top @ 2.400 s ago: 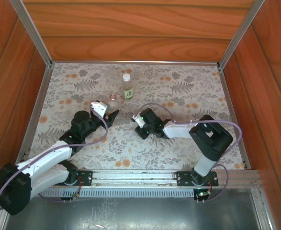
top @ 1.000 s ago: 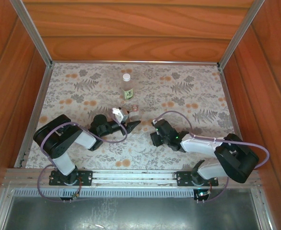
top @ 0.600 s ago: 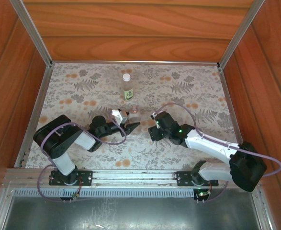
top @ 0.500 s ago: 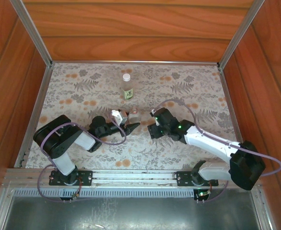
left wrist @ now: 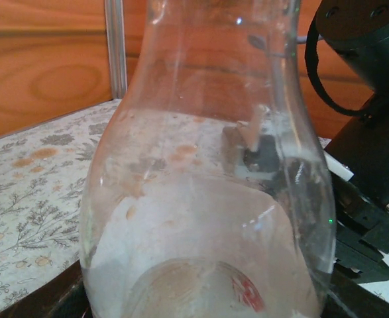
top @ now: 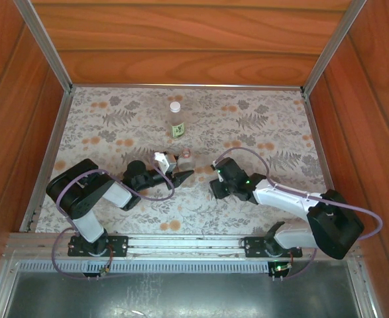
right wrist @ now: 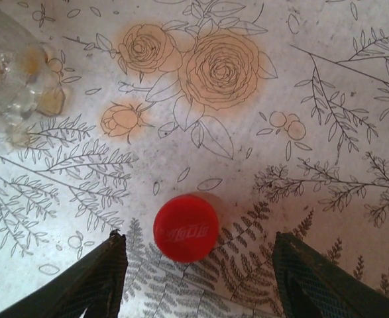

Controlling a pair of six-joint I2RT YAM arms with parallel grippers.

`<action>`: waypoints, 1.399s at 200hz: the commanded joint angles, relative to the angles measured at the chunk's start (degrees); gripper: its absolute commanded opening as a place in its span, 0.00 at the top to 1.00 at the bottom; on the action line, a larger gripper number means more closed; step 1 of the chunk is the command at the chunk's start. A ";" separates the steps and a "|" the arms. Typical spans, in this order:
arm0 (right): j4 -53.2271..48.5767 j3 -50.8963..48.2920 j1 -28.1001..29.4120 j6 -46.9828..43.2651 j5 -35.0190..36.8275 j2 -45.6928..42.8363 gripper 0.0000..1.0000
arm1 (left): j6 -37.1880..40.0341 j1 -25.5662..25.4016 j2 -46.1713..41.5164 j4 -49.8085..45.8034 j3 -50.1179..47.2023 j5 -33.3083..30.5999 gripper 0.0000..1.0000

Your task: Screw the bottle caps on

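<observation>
While the left tool [top: 183,173] is clamped around the short clear bottle [left wrist: 207,199], holding it upright with its mouth open near the middle of the table [right wrist: 300,99], the right tool [right wrist: 199,255] hangs over the red cap [right wrist: 186,228]. Its jaws are spread, one on each side, neither touching. That cap lies flat on the table near the short bottle. Farther back stands the labelled bottle [top: 175,124], a white cap [top: 175,105] on top.

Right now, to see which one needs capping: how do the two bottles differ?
The tall bottle wears a white cap; the short bottle has none. The tall bottle stands free at the back; the short bottle sits in the left pincer. Both are clear and upright.
</observation>
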 commanded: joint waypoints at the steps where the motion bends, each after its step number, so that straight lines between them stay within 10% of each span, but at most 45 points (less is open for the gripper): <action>1: 4.61 -0.63 -0.81 -0.75 -1.78 1.47 0.39 | -0.56 0.39 0.73 -4.16 -0.36 1.58 0.40; 280: -1.26 2.67 -1.19 -0.47 -2.56 4.36 0.66 | 1.02 0.46 0.80 -6.47 0.12 1.35 0.40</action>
